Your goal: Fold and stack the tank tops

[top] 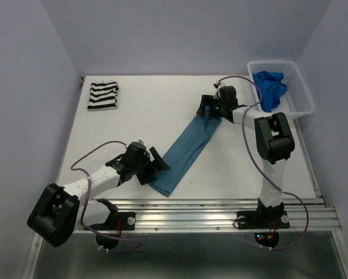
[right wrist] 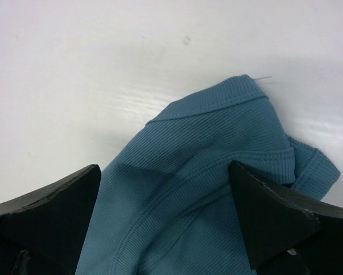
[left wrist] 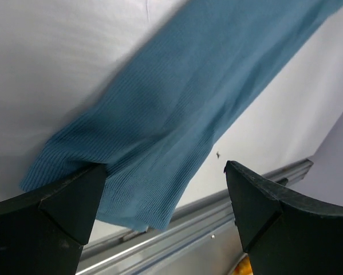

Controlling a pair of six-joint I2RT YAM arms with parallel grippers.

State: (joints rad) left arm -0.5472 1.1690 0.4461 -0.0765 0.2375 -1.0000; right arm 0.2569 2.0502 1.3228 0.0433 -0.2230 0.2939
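The teal tank top (top: 188, 150) lies in a long folded strip running diagonally across the white table. My left gripper (top: 153, 167) stands open over its near end. In the left wrist view the ribbed teal fabric (left wrist: 177, 103) passes between the wide-apart fingers of the left gripper (left wrist: 165, 172), ungripped. My right gripper (top: 209, 108) stands open over the far strap end. In the right wrist view the teal fabric (right wrist: 205, 143) with its seams lies between the fingers of that gripper (right wrist: 164, 172). The striped tank top (top: 102, 96) sits folded at the far left. The royal blue tank top (top: 270, 87) is bunched in the basket.
A white lattice basket (top: 304, 99) stands at the far right corner. An aluminium rail (top: 220, 210) runs along the table's near edge, close in front of the teal top's near end (left wrist: 263, 182). Purple cables loop beside both arms.
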